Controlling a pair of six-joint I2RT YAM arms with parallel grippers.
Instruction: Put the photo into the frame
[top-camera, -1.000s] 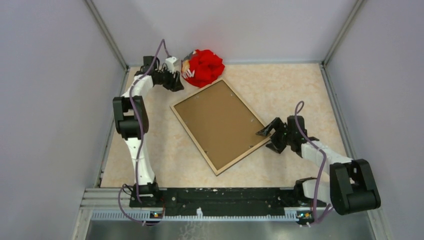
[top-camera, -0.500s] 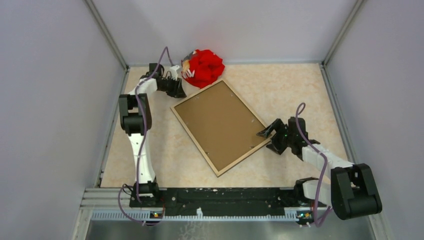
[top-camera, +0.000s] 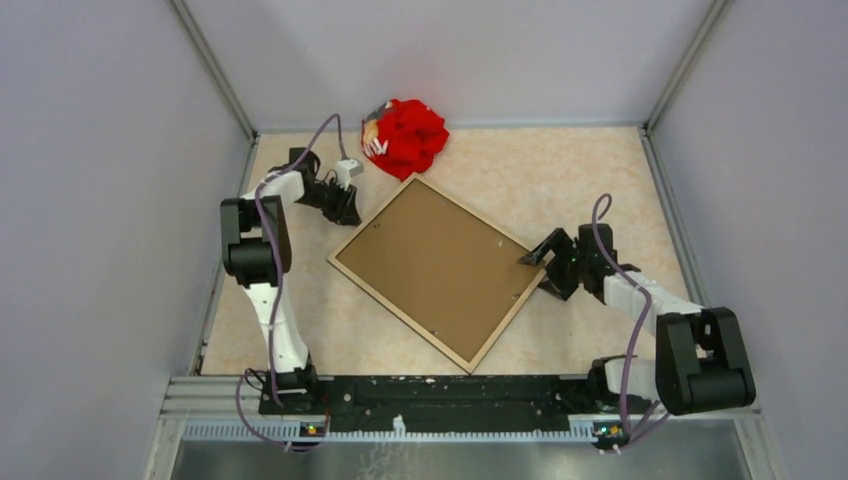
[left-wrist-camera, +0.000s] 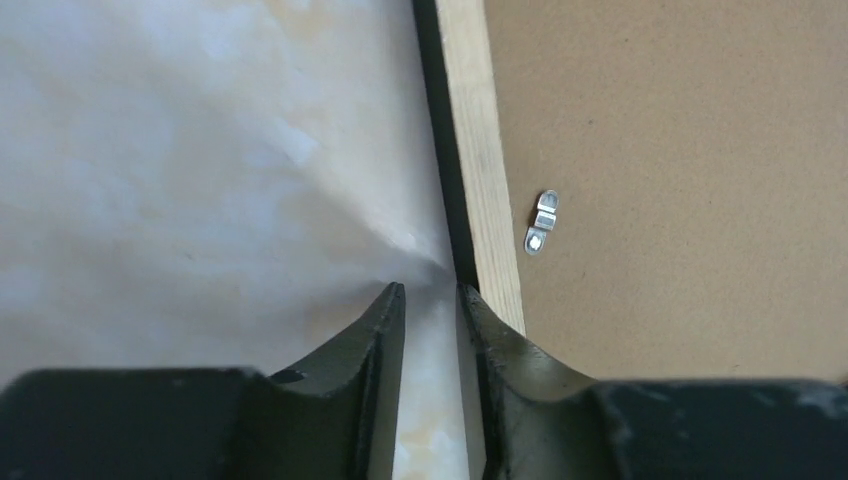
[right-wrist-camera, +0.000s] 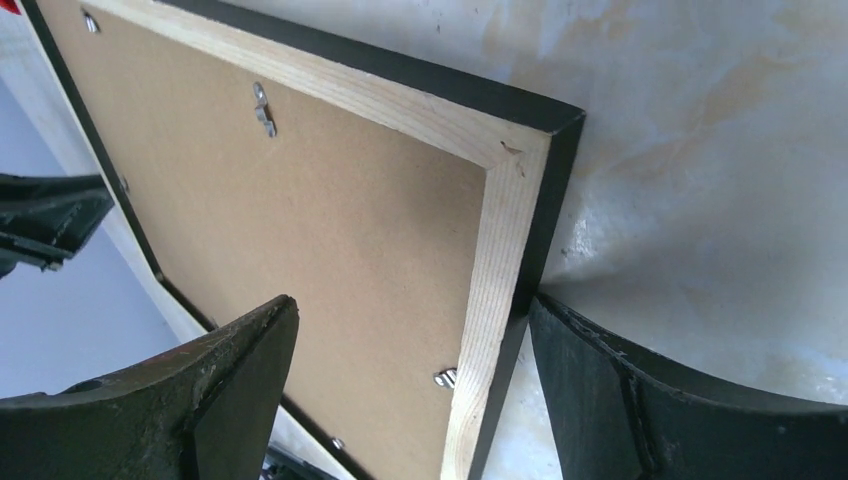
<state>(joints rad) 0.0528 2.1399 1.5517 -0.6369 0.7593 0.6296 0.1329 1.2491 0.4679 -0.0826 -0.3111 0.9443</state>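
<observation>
The frame lies face down on the table, its light wood rim up and black on its outer edge. A brown board fills it; no printed side of the photo shows. My left gripper is at the frame's far-left edge. In the left wrist view this gripper is nearly shut and empty, with its right finger against the wood rim. My right gripper is open and straddles the frame's right corner. One finger touches the black outer edge.
A red cloth bundle lies at the back of the table, just beyond the frame's far corner. Small metal tabs sit on the board near the rim. Grey walls close in the table on three sides.
The frame has turned counter-clockwise and slid towards the near side. My left gripper came down from beside the red bundle to the frame's far-left edge. My right gripper stayed at the right corner.
</observation>
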